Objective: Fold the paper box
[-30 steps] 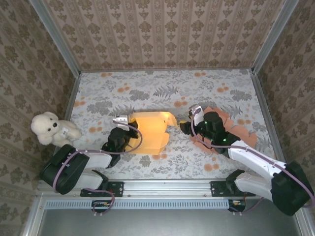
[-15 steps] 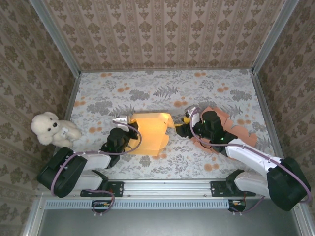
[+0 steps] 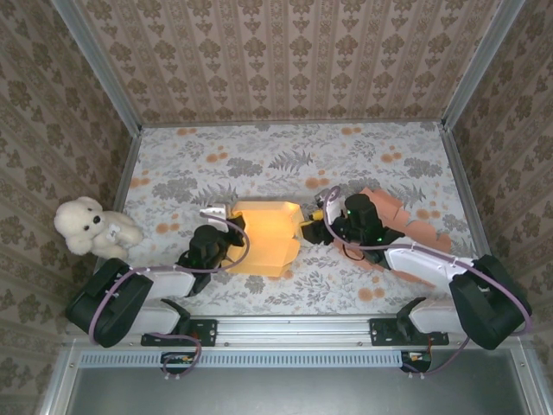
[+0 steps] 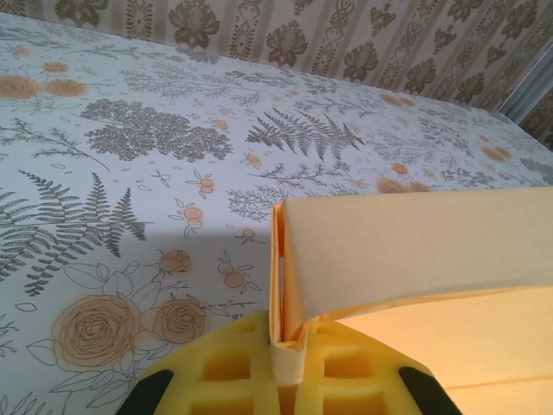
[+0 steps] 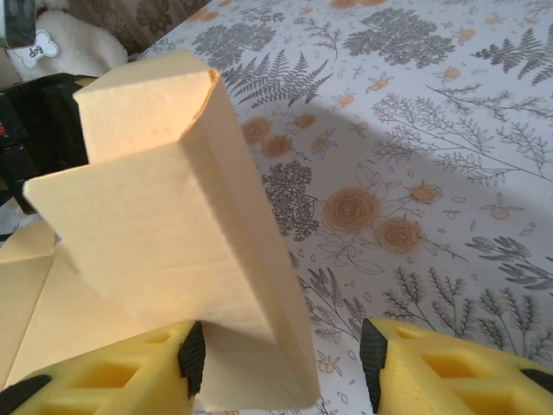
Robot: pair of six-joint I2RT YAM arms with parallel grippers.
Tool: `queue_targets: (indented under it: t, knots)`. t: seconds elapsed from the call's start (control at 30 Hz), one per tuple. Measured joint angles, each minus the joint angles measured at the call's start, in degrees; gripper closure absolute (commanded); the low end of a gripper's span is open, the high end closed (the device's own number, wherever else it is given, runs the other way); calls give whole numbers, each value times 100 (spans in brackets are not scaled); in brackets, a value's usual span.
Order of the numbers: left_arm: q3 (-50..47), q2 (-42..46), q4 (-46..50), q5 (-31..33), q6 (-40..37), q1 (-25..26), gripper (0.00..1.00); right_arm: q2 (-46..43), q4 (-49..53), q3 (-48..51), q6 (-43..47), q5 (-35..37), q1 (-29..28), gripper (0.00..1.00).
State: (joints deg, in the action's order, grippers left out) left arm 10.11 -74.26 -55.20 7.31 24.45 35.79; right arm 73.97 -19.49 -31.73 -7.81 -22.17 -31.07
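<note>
left wrist view: left claw (image 4: 288,356) clamped on the wall of the pale yellow paper box (image 4: 415,251); right wrist view: right claw (image 5: 281,359) apart around the upright flap (image 5: 173,216).

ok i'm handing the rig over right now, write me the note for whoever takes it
Left gripper: shut on the paper box, pinching its upright left wall.
Right gripper: open, jaws straddling the box's standing right-end flap. One finger touches it and the other is clear of it.
The box sits between the two grippers. A flat cardboard piece lies to its right, and a teddy bear sits at the far left.
Done: box partly raised, with the left wall and right flap standing.
Left: probably grip the flap, fold it in, then finish the remaining sides.
</note>
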Motion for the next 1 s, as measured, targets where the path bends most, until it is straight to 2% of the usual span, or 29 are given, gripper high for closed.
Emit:
queue_targets:
  t: [0.23,0.37,0.63,0.83,1.0]
  knots:
    - [210,-4,173,271,-15,328,100,256,-116,-168,-103,-31,-223,53]
    - [275,-63,251,570,-20,442,100,415,-114,-280,-157,264,-376,56]
    - [522,-332,396,1121,-87,750,100,870,-111,-509,-332,1530,-654,56]
    - [603,-448,474,1419,-90,970,100,1078,-114,-605,-433,2393,-828,62]
    - [782,-516,704,1818,-39,1215,100,1281,-98,-719,-472,3307,-1032,77]
